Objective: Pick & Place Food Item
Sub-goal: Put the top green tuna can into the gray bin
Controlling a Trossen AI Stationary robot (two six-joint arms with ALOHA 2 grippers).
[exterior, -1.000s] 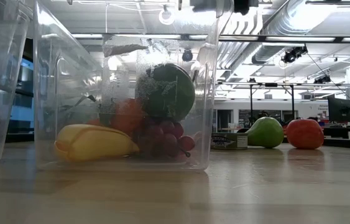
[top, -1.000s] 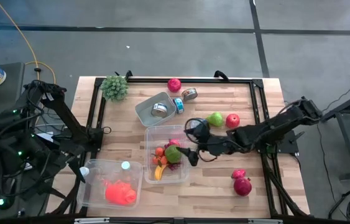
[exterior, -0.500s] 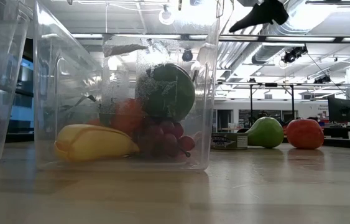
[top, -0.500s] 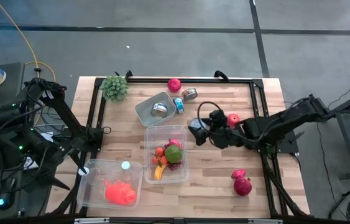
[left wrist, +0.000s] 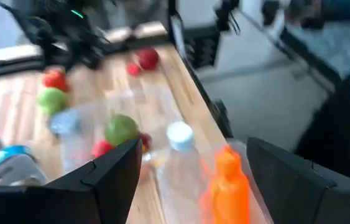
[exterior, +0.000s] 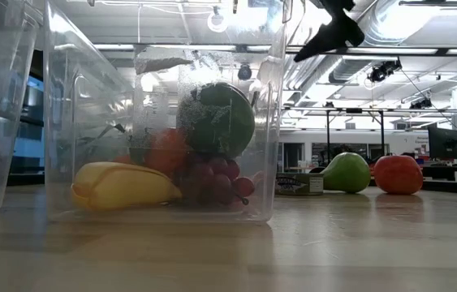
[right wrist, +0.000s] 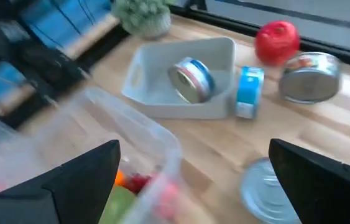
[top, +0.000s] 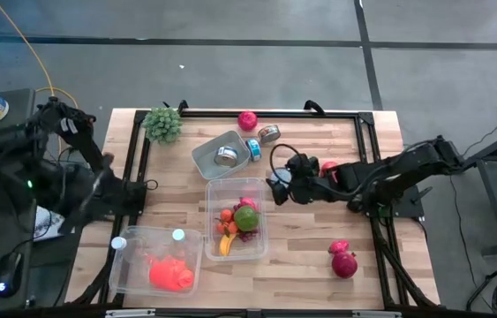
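Right gripper [top: 274, 187]: frame centre, above counter [top: 319, 256], fingers spread, empty, just right of clear bin [top: 214, 190] holding green apple [top: 246, 216], banana [top: 225, 245]. Left gripper [left wrist: 193, 165]: fingers spread, empty.

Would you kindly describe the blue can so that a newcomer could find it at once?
Start at the grey tray near the table's far edge, which holds a silver can. The blue can lies on its side on the wood just outside that tray, between it and another silver can. It is the only can with a bright blue label.
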